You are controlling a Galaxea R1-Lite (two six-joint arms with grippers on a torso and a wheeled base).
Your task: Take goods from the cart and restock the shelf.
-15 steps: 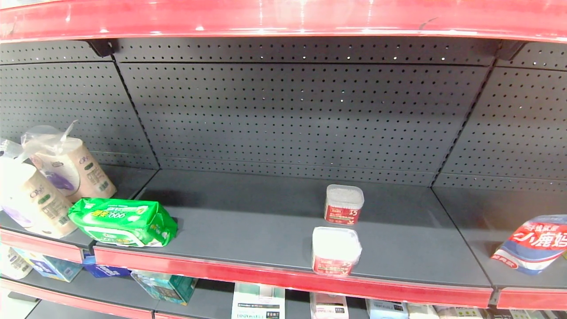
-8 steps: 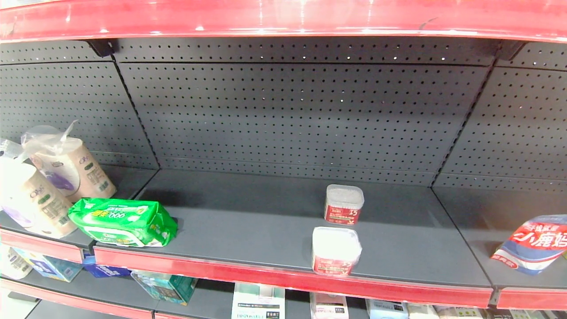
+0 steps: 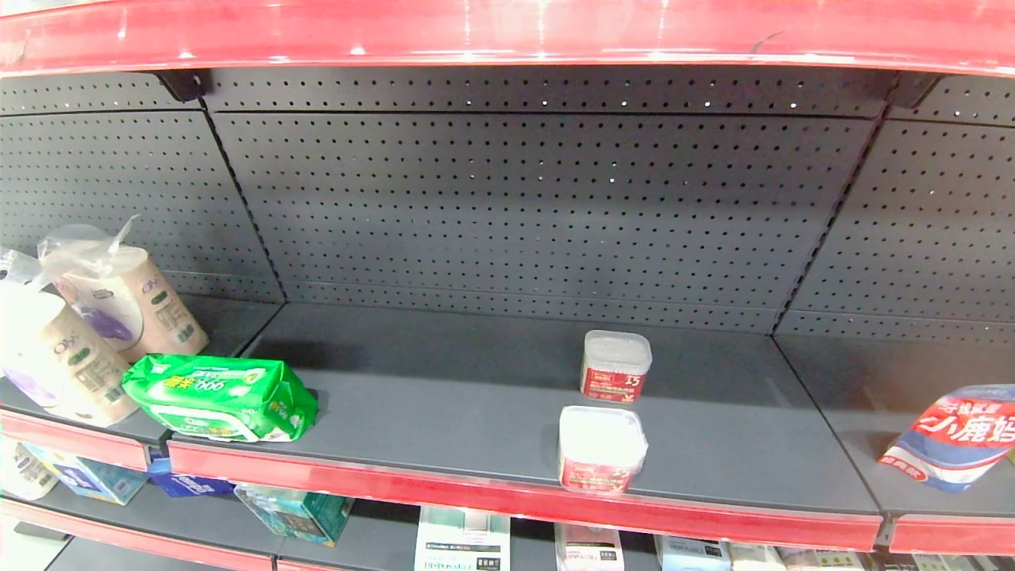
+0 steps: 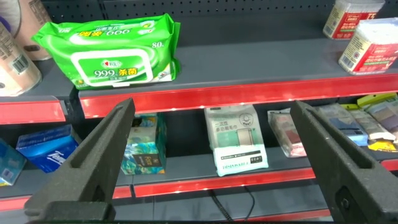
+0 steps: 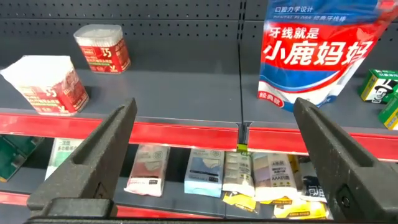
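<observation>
The grey shelf [image 3: 444, 412] with its red front edge holds a green wipes pack [image 3: 222, 398] at the left and two clear red-labelled tubs, one near the front edge [image 3: 599, 450] and one behind it [image 3: 615, 365]. My left gripper [image 4: 214, 162] stands open and holds nothing, below and in front of the wipes pack [image 4: 109, 51]. My right gripper [image 5: 214, 162] is open too, with nothing between its fingers, facing the shelf between the tubs [image 5: 46, 84] and a red-white-blue pouch [image 5: 317, 53].
Tissue rolls [image 3: 119, 301] in plastic stand at the far left, and the pouch [image 3: 955, 436] lies at the far right. The lower shelf [image 4: 186, 171] carries boxes and packets. A perforated grey back panel [image 3: 539, 206] rises behind the wide bare middle.
</observation>
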